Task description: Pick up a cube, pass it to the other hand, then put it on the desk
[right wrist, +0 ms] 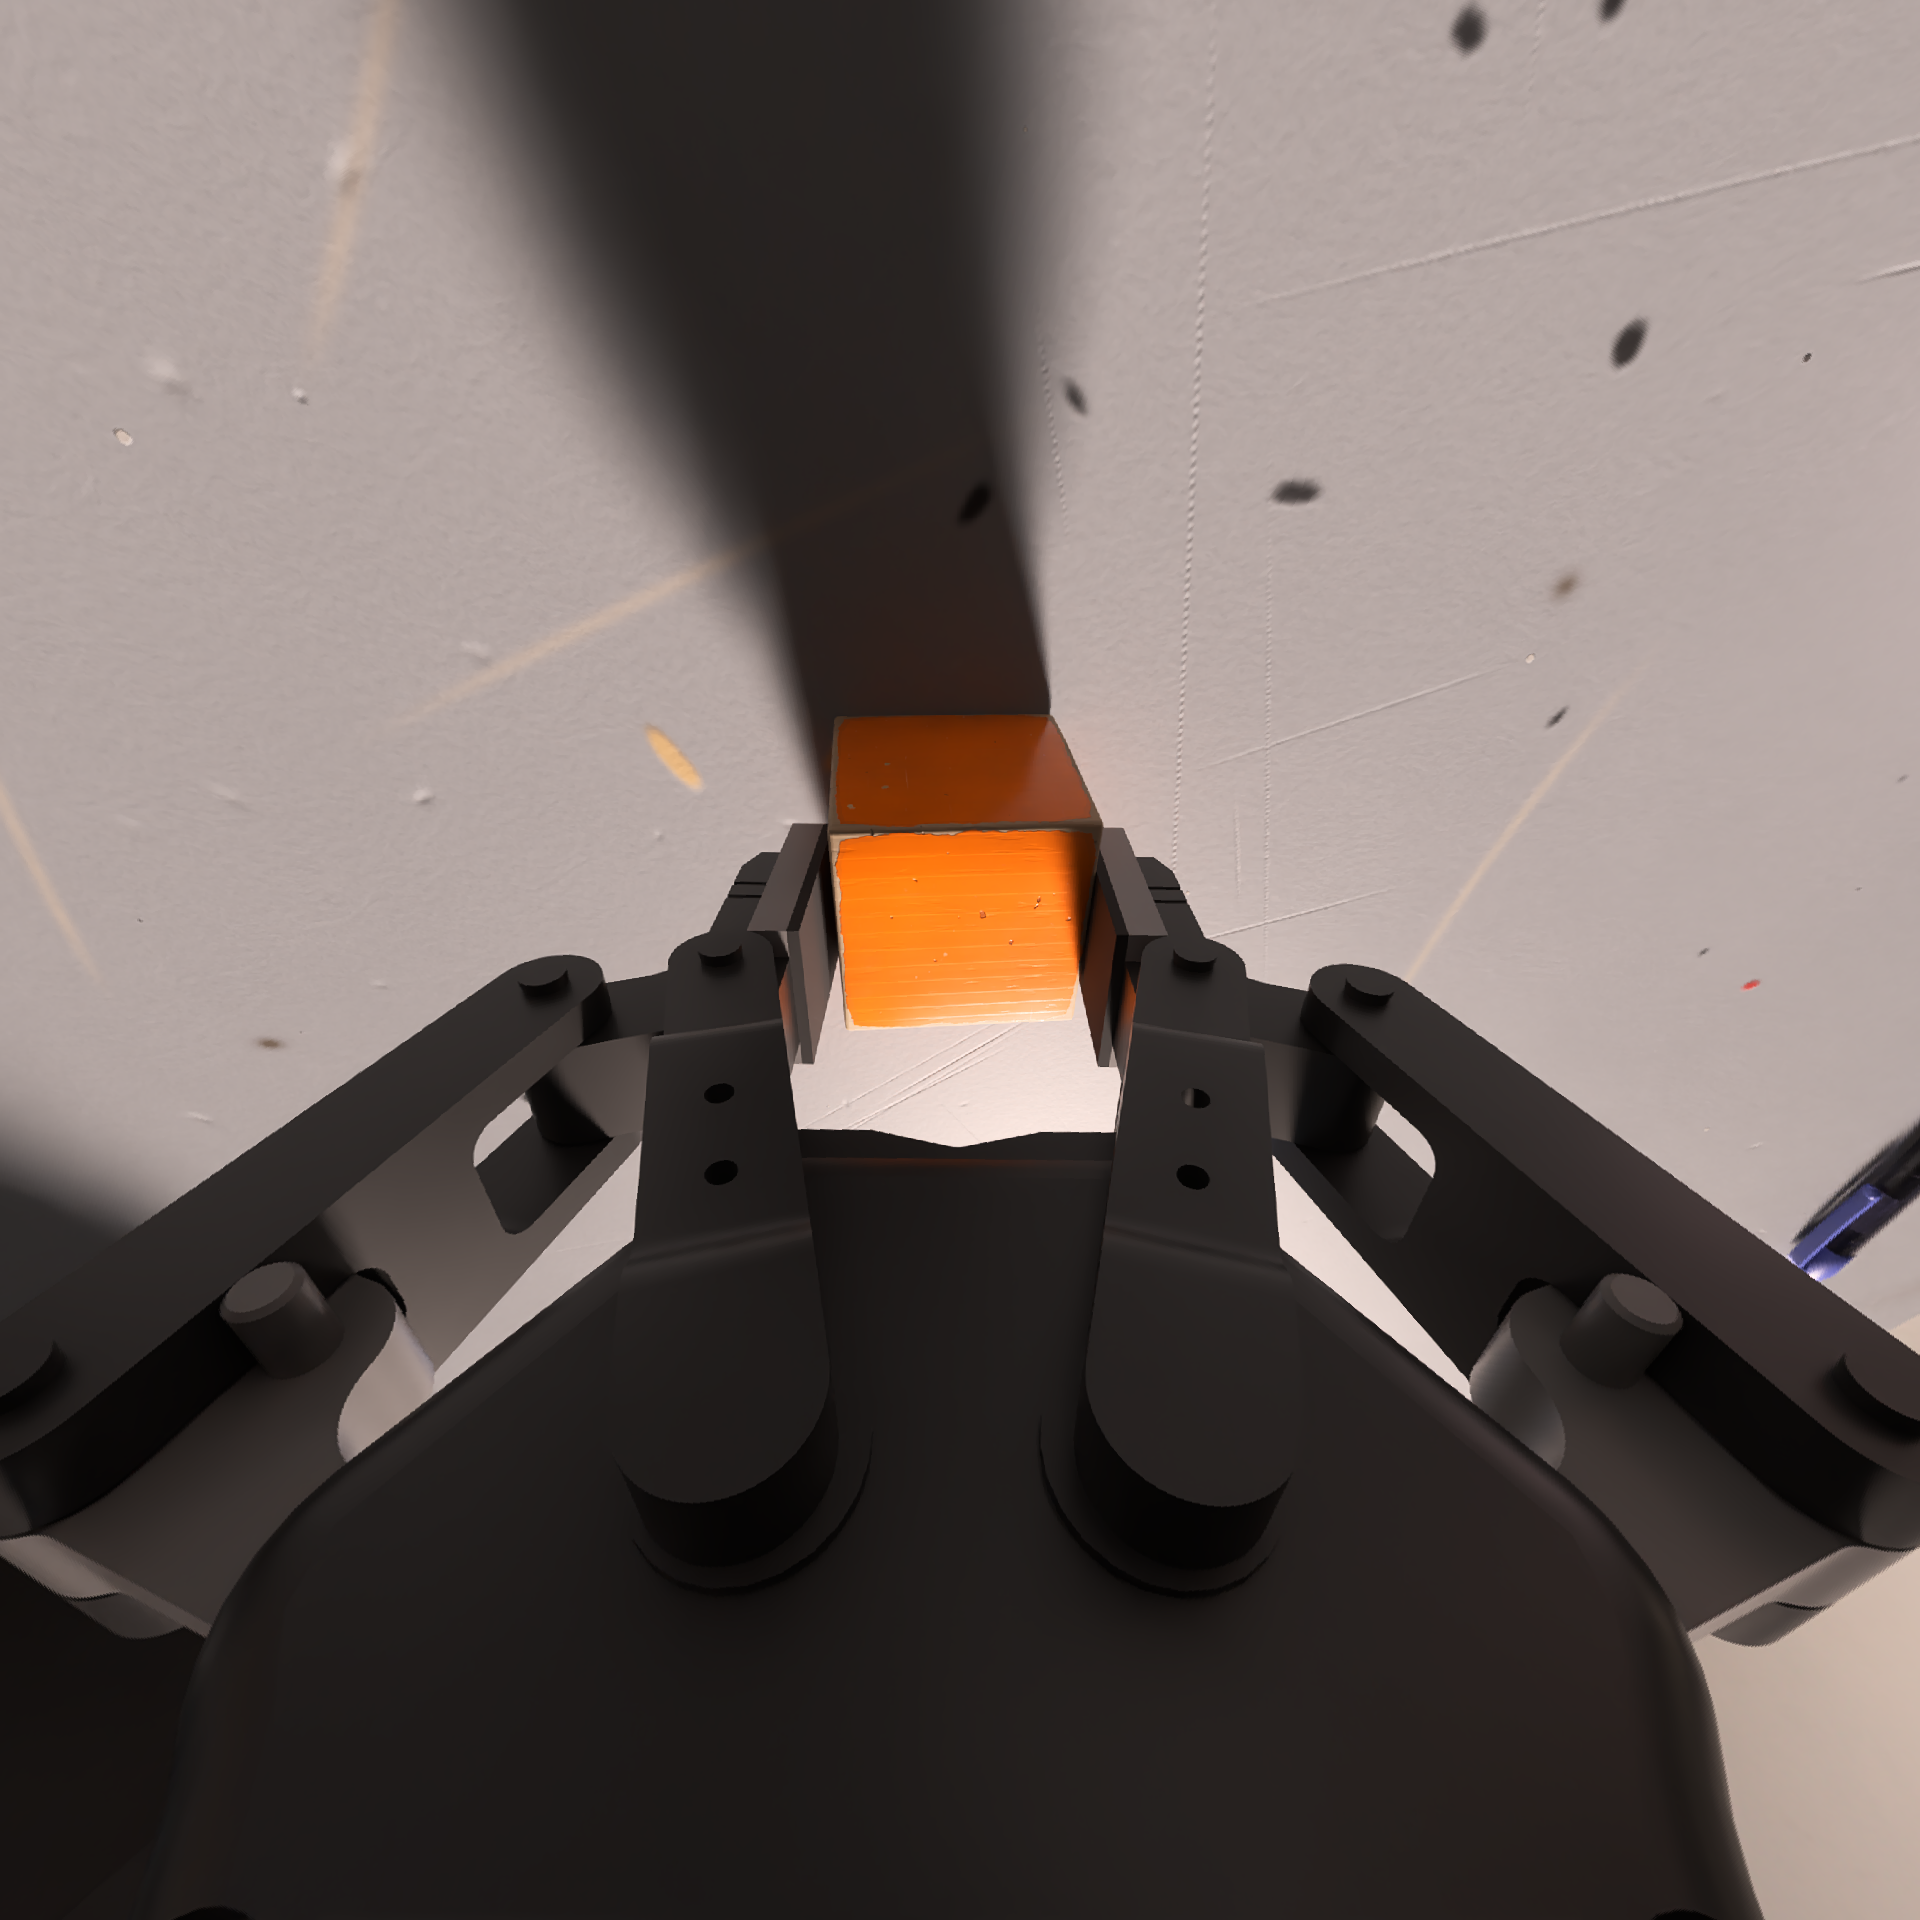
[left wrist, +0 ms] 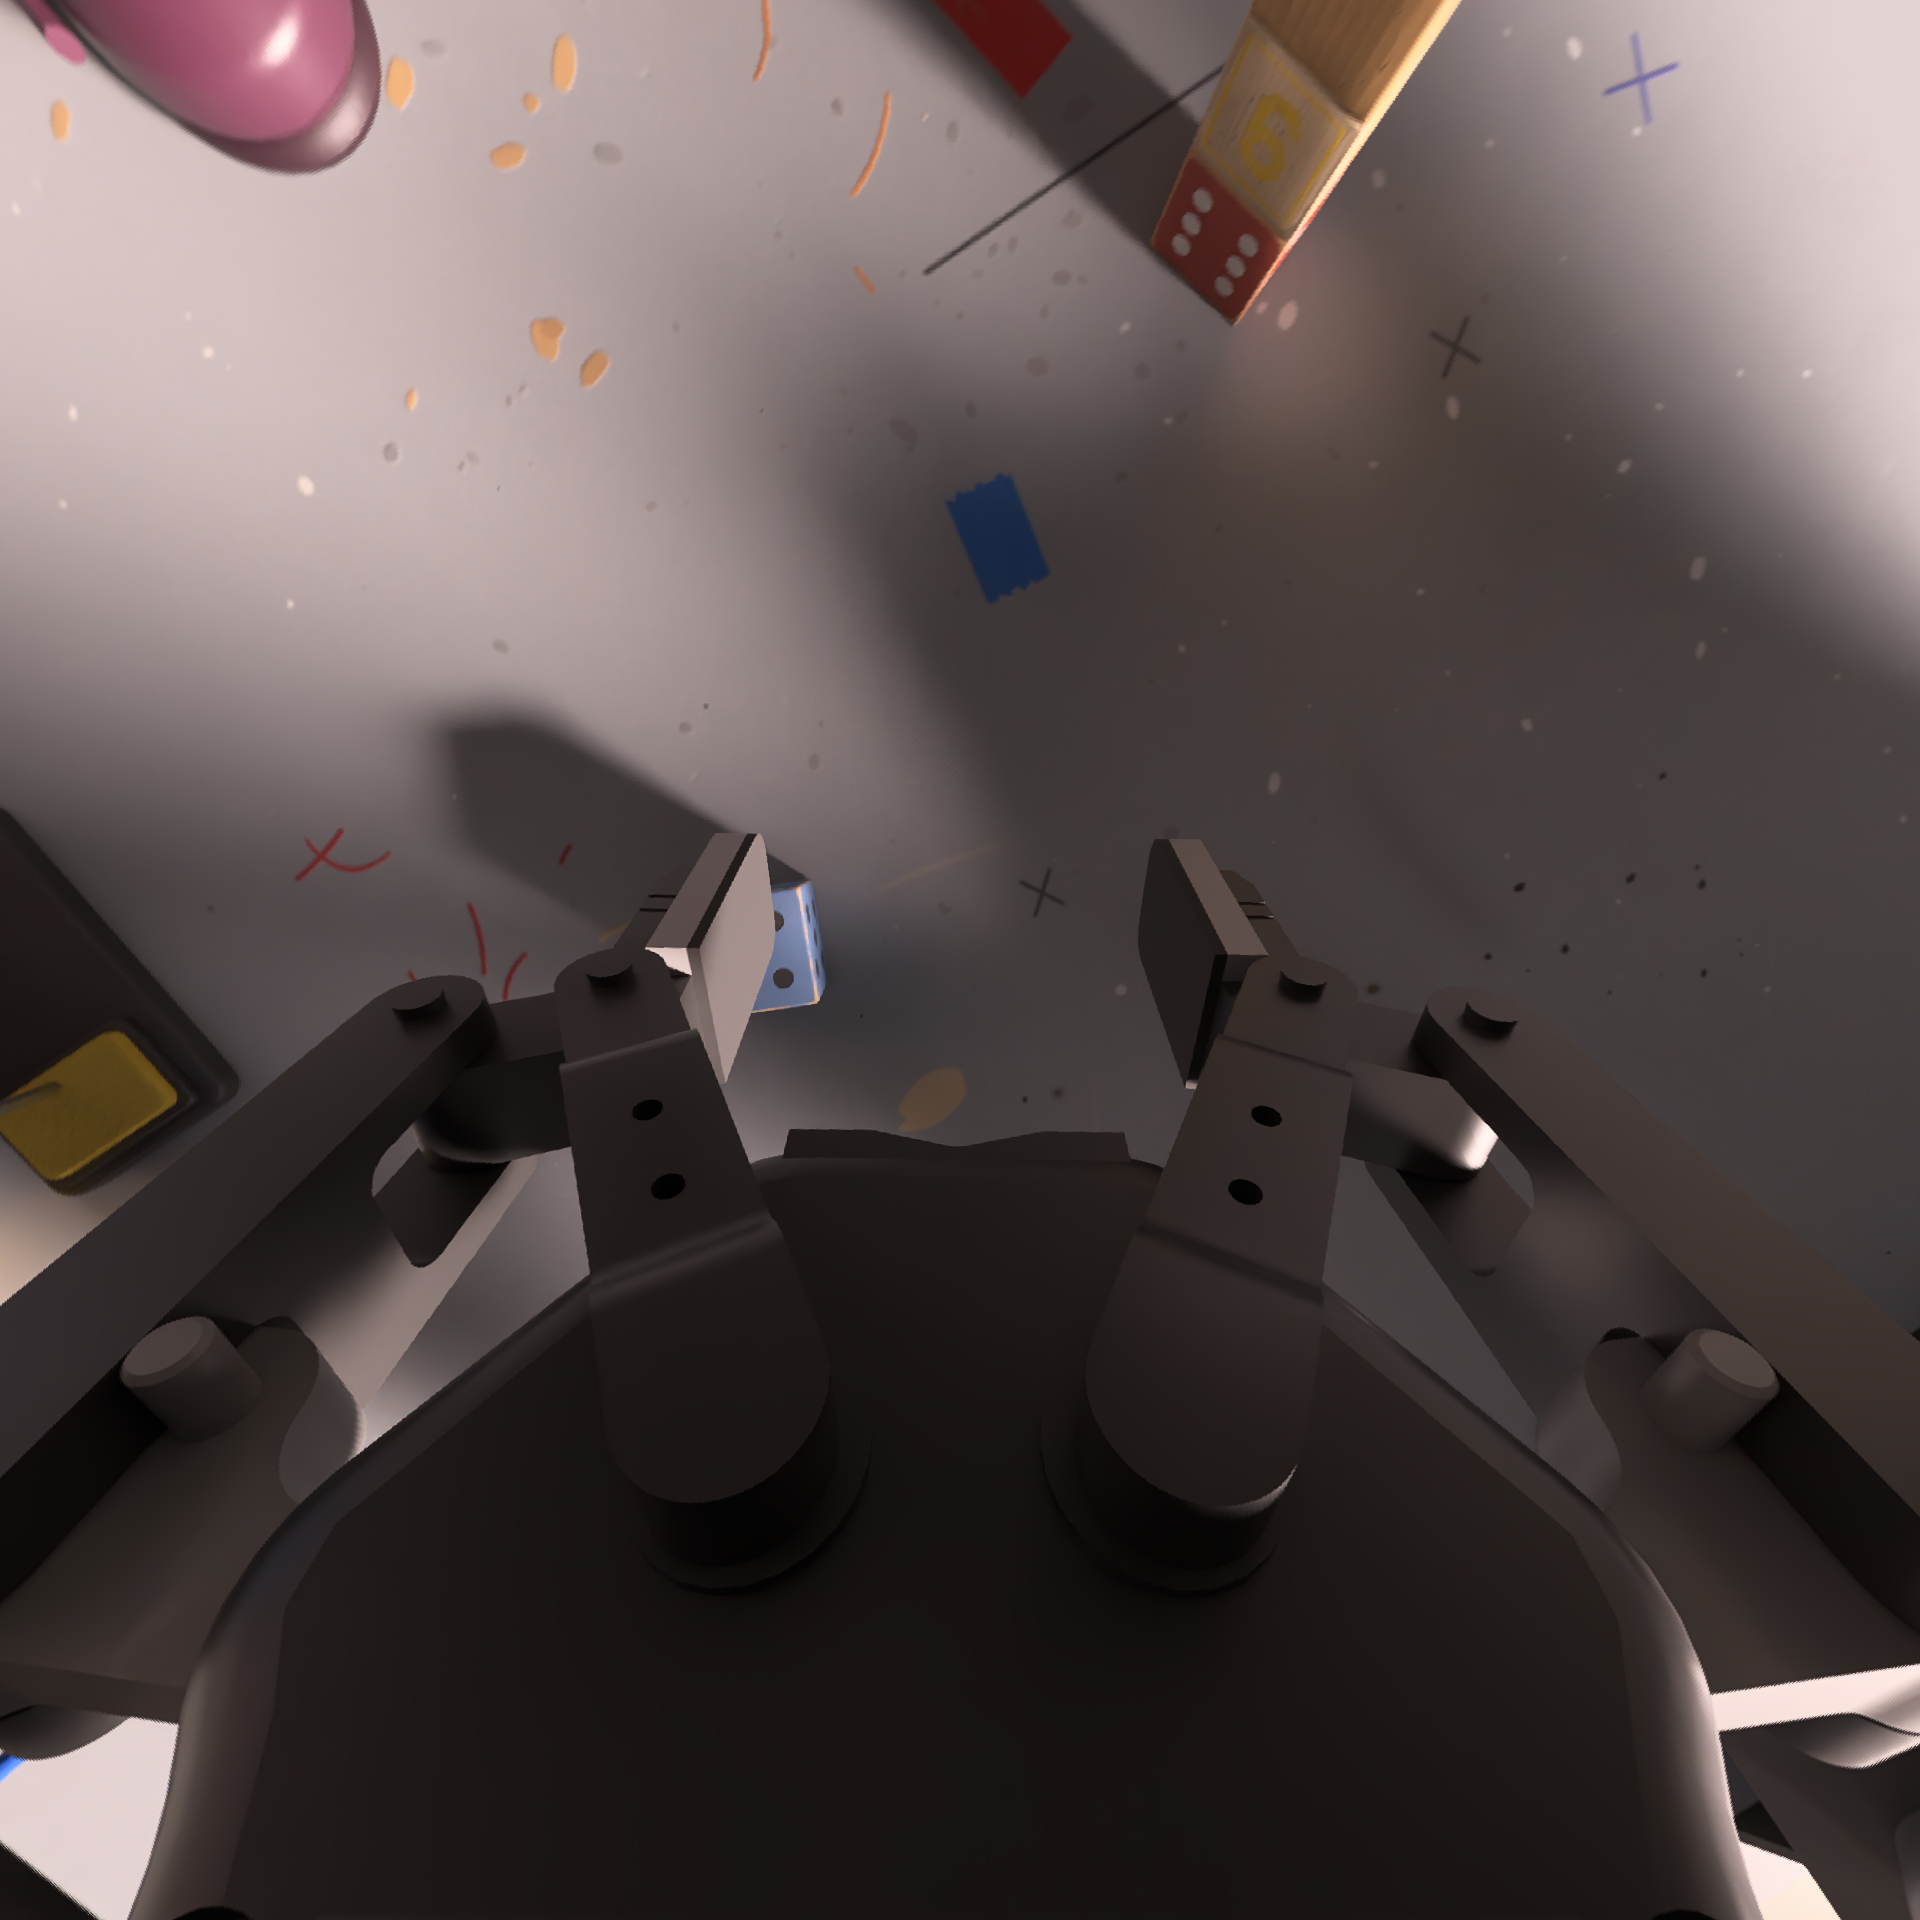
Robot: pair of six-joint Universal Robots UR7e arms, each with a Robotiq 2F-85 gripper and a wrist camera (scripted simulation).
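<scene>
In the right wrist view the right gripper (right wrist: pixel 958 935) has its jaws closed partway onto an orange cube (right wrist: pixel 956 914), one pad flat against each side face. The cube's near face is bright orange with fine horizontal streaks, and its top face is darker. No writing shows on it. Whether the cube rests on the tabletop (right wrist: pixel 1455 520) or hangs just above it cannot be told. A broad dark shadow runs away from the cube toward the top edge. The surface around it is pale grey with dark flecks, faint scratches and a few tan streaks. At the right edge a small blue and black object (right wrist: pixel 1860 1216) is cut off by the frame.

In the left wrist view the left gripper (left wrist: pixel 961 935) holds its jaws wide apart with nothing between them. Just behind its left finger (left wrist: pixel 727 935) sits a small light blue die (left wrist: pixel 800 951) with dark pips, partly hidden by the pad. At the left edge lies a dark box with a yellow patch (left wrist: pixel 88 1101), near red scribbles on the surface. Farther out, a blue tape strip (left wrist: pixel 997 538) lies flat on the tabletop (left wrist: pixel 623 582). Beyond that, at upper right, stands a stack of blocks: a red die block (left wrist: pixel 1216 244) with white pips at its near end, touching a wooden block (left wrist: pixel 1273 135) that bears a yellow numeral, then plain wood reaching past the frame. A dark red piece (left wrist: pixel 1003 42) and a glossy pink rounded object (left wrist: pixel 239 73) lie at the top edge, with orange specks scattered between them.
</scene>
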